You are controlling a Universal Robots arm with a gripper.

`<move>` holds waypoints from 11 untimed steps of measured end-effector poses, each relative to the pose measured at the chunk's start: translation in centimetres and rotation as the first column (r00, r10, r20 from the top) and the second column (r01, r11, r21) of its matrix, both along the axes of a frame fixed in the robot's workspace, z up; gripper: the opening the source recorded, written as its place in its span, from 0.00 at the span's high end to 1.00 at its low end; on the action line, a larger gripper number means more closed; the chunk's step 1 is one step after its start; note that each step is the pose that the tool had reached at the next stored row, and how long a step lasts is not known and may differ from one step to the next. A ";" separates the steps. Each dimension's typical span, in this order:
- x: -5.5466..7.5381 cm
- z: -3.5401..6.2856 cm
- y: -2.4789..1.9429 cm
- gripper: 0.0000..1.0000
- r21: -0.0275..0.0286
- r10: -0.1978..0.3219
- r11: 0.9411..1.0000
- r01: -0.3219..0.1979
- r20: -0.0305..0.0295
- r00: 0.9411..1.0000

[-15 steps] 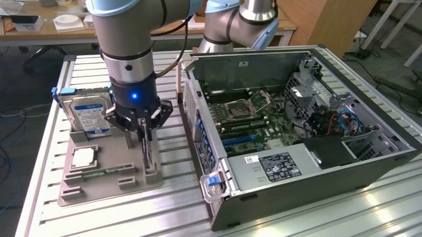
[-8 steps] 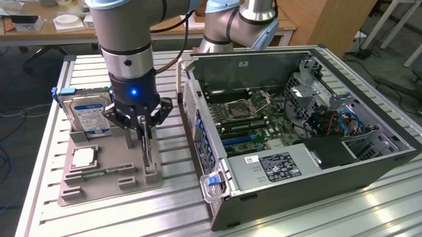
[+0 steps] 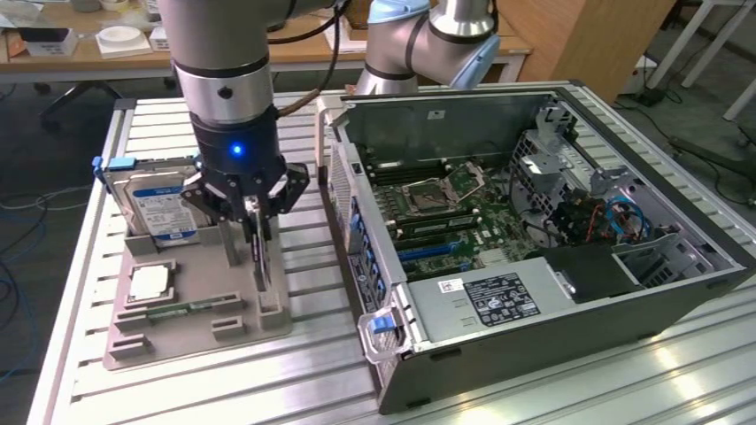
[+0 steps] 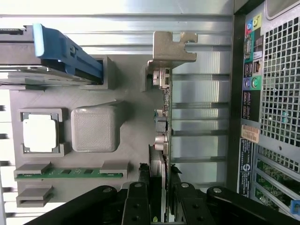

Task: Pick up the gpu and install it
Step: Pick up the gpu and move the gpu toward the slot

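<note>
1. The claw (image 3: 251, 217) holds the gpu (image 3: 258, 257), which stands on edge in the grey holder (image 3: 201, 332).
2. I judge: pull straight up, card upright, so the bracket (image 4: 174, 47) does not catch the holder.

Exterior view: tray (image 3: 177, 335) lower left, drive (image 3: 159, 199) at its upper end, gpu (image 3: 260, 266) upright in my gripper (image 3: 253, 225) on its right side; case (image 3: 590, 314) right.

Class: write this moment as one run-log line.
gripper: shut on thin dark grey-black circuit card with metal bracket | card: upright in grey plastic tray | install: not done
</note>
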State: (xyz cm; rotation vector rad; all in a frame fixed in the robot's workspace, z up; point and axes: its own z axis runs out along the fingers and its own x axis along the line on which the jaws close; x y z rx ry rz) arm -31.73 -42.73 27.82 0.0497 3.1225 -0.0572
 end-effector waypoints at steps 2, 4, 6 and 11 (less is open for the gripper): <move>0.0 0.89 0.00 0.74 -0.001 0.000 1.000 0.000 0.000 1.000; 0.0 1.12 0.00 0.74 -0.002 0.000 1.000 0.000 0.000 1.000; 0.0 1.31 0.00 0.74 -0.002 0.000 1.000 0.000 0.000 1.000; 0.0 2.61 0.00 0.74 -0.004 0.000 1.000 0.000 0.000 1.000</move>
